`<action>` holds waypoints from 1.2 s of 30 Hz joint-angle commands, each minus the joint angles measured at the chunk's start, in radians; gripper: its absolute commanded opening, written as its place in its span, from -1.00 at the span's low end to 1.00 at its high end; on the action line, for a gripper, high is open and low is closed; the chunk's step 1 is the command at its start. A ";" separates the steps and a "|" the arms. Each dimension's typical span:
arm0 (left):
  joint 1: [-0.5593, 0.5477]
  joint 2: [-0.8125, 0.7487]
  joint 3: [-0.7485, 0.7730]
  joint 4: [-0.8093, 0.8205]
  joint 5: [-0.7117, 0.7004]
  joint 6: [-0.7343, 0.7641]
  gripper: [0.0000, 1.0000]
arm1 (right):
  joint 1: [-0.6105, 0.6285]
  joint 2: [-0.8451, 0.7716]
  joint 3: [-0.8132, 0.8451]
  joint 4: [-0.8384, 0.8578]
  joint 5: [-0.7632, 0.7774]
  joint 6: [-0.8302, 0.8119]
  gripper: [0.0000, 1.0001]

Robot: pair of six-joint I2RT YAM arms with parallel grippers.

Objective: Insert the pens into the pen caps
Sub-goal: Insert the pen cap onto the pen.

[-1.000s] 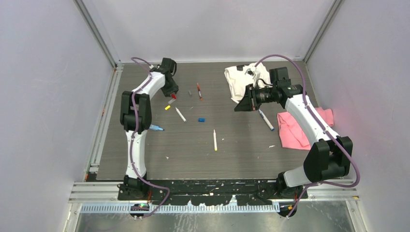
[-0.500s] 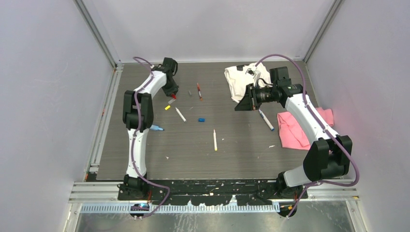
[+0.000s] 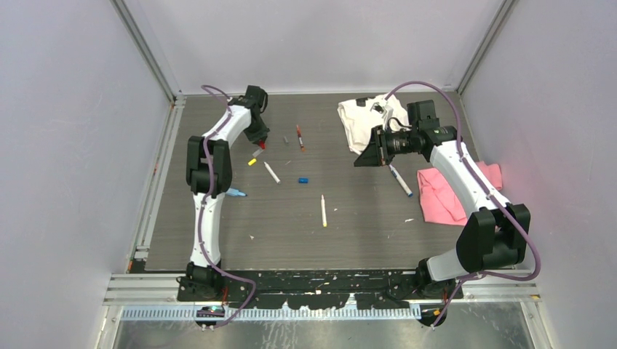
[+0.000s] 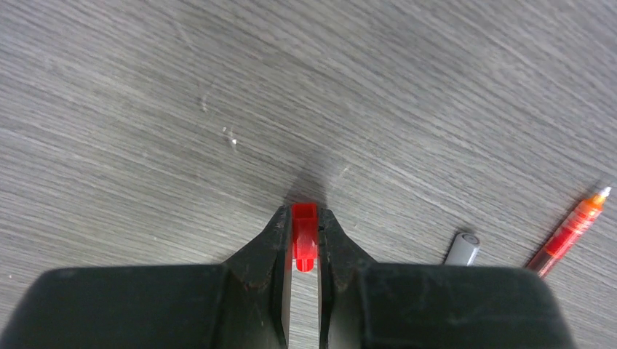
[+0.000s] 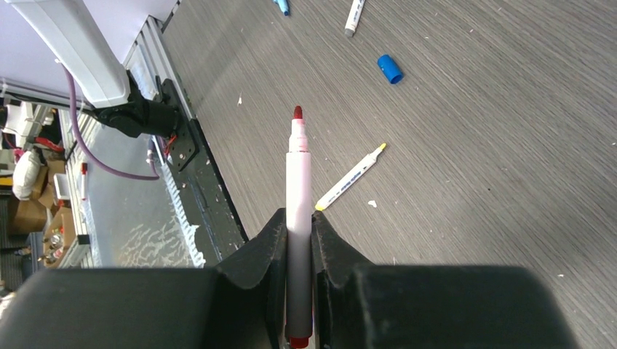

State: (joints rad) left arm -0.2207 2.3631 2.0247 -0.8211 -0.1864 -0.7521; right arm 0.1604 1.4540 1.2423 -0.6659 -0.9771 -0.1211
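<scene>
My left gripper (image 3: 260, 144) (image 4: 304, 218) is down at the table's far left, shut on a small red pen cap (image 4: 304, 236) that rests on the wood. My right gripper (image 3: 361, 158) (image 5: 298, 225) hangs above the table at the right, shut on a white pen (image 5: 297, 174) whose red tip points away from the fingers. On the table lie a dark red-grey pen (image 3: 299, 137) (image 4: 571, 229), a grey cap (image 3: 286, 139) (image 4: 463, 249), a yellow cap (image 3: 252, 161), a white pen (image 3: 271, 171), a blue cap (image 3: 303, 179) (image 5: 390, 69), a yellow-tipped pen (image 3: 324, 210) (image 5: 349, 178) and a light blue pen (image 3: 234, 193).
A white cloth (image 3: 367, 120) lies crumpled at the back right and a pink cloth (image 3: 451, 190) at the right edge. Another pen (image 3: 399, 179) lies below my right gripper. Metal rails border the table's left side and near edge.
My left gripper has shut on the red cap, and its arm has shifted slightly. The right arm with its pen has hardly moved.
</scene>
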 commanded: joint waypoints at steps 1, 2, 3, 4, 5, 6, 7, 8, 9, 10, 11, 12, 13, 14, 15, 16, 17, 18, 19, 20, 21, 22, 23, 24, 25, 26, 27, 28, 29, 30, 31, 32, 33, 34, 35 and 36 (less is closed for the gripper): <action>-0.003 -0.065 0.077 0.006 0.028 0.021 -0.99 | -0.003 -0.027 0.054 -0.035 -0.022 -0.102 -0.98; -0.005 -0.081 0.093 0.007 0.038 0.028 -0.99 | -0.003 -0.028 0.059 -0.056 -0.018 -0.139 -0.98; -0.006 -0.101 0.100 0.013 0.048 0.035 -0.99 | -0.004 -0.030 0.064 -0.078 -0.010 -0.179 -0.98; -0.009 -0.129 0.096 0.029 0.062 0.040 -0.99 | -0.004 -0.033 0.071 -0.100 -0.004 -0.216 -0.98; -0.011 -0.161 0.082 0.054 0.080 0.046 -0.99 | -0.004 -0.035 0.078 -0.117 0.001 -0.252 -0.98; -0.014 -0.196 0.058 0.083 0.102 0.050 -0.99 | -0.004 -0.037 0.085 -0.134 0.006 -0.284 -0.98; -0.017 -0.237 0.025 0.117 0.125 0.053 -0.99 | -0.003 -0.039 0.093 -0.155 0.006 -0.318 -0.98; -0.020 -0.276 -0.014 0.153 0.159 0.059 -0.99 | -0.003 -0.040 0.100 -0.184 0.005 -0.368 -0.98; -0.023 -0.325 -0.068 0.203 0.210 0.065 -0.99 | -0.004 -0.042 0.110 -0.216 0.004 -0.419 -0.98; -0.026 -0.376 -0.134 0.264 0.252 0.067 -0.99 | -0.003 -0.043 0.118 -0.235 0.005 -0.466 -0.98; -0.031 -0.447 -0.204 0.354 0.295 0.065 -0.99 | -0.004 -0.044 0.130 -0.254 0.011 -0.512 -0.98; -0.035 -0.505 -0.280 0.429 0.332 0.060 -0.99 | -0.004 -0.043 0.145 -0.278 0.015 -0.544 -0.98; -0.040 -0.560 -0.379 0.502 0.379 0.044 -0.99 | -0.004 -0.045 0.162 -0.308 0.018 -0.577 -0.98; -0.047 -0.612 -0.428 0.575 0.407 0.031 -0.99 | -0.004 -0.046 0.177 -0.324 0.020 -0.601 -0.98; -0.054 -0.666 -0.523 0.650 0.428 0.018 -0.99 | -0.003 -0.050 0.189 -0.333 0.020 -0.615 -0.98; -0.063 -0.713 -0.589 0.721 0.450 0.001 -0.99 | -0.003 -0.057 0.198 -0.344 0.018 -0.639 -0.98; -0.077 -0.765 -0.661 0.798 0.464 -0.015 -0.99 | -0.004 -0.065 0.205 -0.364 0.008 -0.679 -0.98; -0.087 -0.814 -0.730 0.887 0.474 -0.039 -0.99 | -0.001 -0.073 0.213 -0.387 -0.007 -0.732 -0.98; -0.100 -0.861 -0.794 0.966 0.482 -0.062 -0.99 | 0.002 -0.079 0.221 -0.411 -0.012 -0.778 -0.98; -0.115 -0.906 -0.857 1.043 0.483 -0.082 -0.99 | 0.006 -0.082 0.230 -0.426 -0.016 -0.803 -0.98; -0.131 -0.947 -0.912 1.110 0.481 -0.100 -0.99 | 0.012 -0.086 0.240 -0.438 -0.018 -0.808 -0.98; -0.151 -0.989 -0.967 1.183 0.472 -0.114 -0.99 | 0.017 -0.088 0.254 -0.447 -0.023 -0.804 -0.98; -0.172 -1.024 -1.018 1.249 0.459 -0.130 -0.98 | 0.026 -0.089 0.266 -0.454 -0.028 -0.790 -0.98; -0.194 -1.066 -1.062 1.310 0.441 -0.141 -0.99 | 0.034 -0.093 0.275 -0.462 -0.034 -0.778 -0.98; -0.217 -1.095 -1.103 1.392 0.420 -0.151 -0.99 | 0.045 -0.100 0.282 -0.464 -0.039 -0.759 -0.98; -0.239 -1.118 -1.137 1.452 0.409 -0.156 -0.99 | 0.057 -0.112 0.281 -0.458 -0.042 -0.736 -0.98; -0.263 -1.135 -1.170 1.508 0.389 -0.159 -0.99 | 0.069 -0.129 0.274 -0.436 -0.043 -0.697 -0.98; -0.282 -1.149 -1.206 1.566 0.373 -0.164 -0.99 | 0.087 -0.148 0.253 -0.383 -0.039 -0.645 -0.98; -0.302 -1.156 -1.219 1.617 0.360 -0.168 -0.99 | 0.095 -0.174 0.241 -0.350 -0.027 -0.582 -0.98; -0.319 -1.157 -1.237 1.674 0.351 -0.174 -0.99 | 0.108 -0.202 0.206 -0.291 -0.014 -0.526 -0.98; -0.335 -1.155 -1.248 1.725 0.345 -0.176 -0.99 | 0.115 -0.232 0.173 -0.228 -0.001 -0.468 -0.98; -0.352 -1.151 -1.255 1.772 0.338 -0.174 -0.98 | 0.118 -0.268 0.139 -0.157 0.009 -0.415 -0.98; -0.367 -1.145 -1.259 1.820 0.331 -0.170 -0.99 | 0.119 -0.297 0.106 -0.094 0.017 -0.368 -0.98; -0.383 -1.137 -1.261 1.864 0.325 -0.162 -0.99 | 0.120 -0.325 0.084 -0.035 0.024 -0.328 -0.98; -0.397 -1.128 -1.259 1.912 0.314 -0.154 -0.99 | 0.123 -0.346 0.067 0.016 0.029 -0.302 -0.98; -0.411 -1.119 -1.257 1.956 0.304 -0.144 -0.99 | 0.125 -0.364 0.052 0.050 0.036 -0.274 -0.98</action>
State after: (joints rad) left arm -0.5877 1.2358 0.7673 0.7921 0.1799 -0.9131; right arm 0.2798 1.1751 1.3434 -0.8776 -0.9653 -0.5922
